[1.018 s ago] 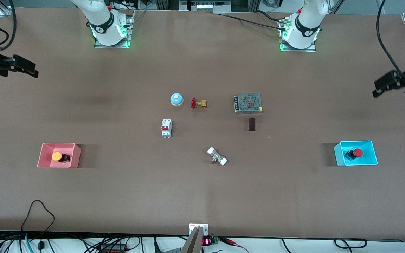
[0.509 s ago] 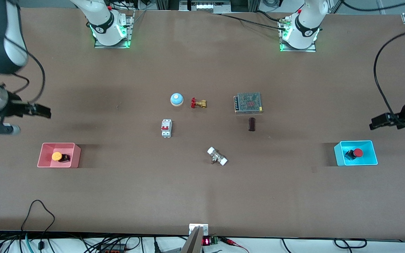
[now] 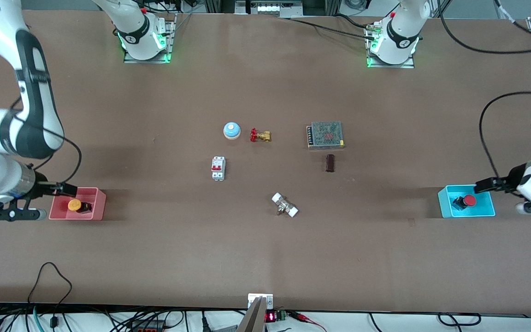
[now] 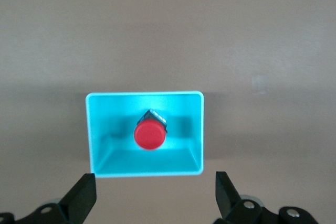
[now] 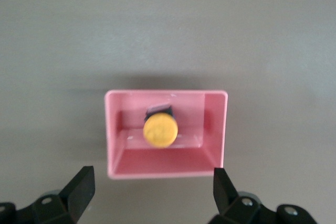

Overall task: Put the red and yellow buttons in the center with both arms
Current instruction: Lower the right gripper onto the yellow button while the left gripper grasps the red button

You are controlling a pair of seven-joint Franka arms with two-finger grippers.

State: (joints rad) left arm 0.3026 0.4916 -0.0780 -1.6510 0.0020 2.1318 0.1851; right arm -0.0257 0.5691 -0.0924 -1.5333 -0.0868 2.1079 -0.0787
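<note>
Front view: my right tool [image 3: 65,189] hangs over the edge of the open pink plastic tray [image 3: 58,213] at the right arm's end of the brown surface [image 3: 265,258]. The small push button with the round orange-yellow cap on a black base [image 3: 74,205] sits inside that tray. My left tool [image 3: 484,185] hangs over the rim of the open cyan plastic tray [image 3: 489,210] at the left arm's end; the small push button with the round red cap on a black base [image 3: 469,200] sits inside it.

Right wrist view: fingers [image 5: 79,190] spread wide, nothing between them; pink tray and orange-yellow button [image 5: 160,130] lie below, between the two fingers. Left wrist view: fingers [image 4: 81,195] spread wide, empty; cyan tray [image 4: 94,129] and red button [image 4: 149,135] below.

Mid-surface holds:
- blue dome with a pale top [image 3: 232,130], just beside the brass valve with a red handwheel [image 3: 260,135]
- white circuit breaker with red switches [image 3: 218,168], nearer the front camera than the dome
- grey mesh-topped metal box [image 3: 325,135], with a small dark brown block [image 3: 330,163] near it, closer to the camera
- metal fitting with white ends [image 3: 285,205], nearest the camera of the group

Both buttons are well apart from the middle.
</note>
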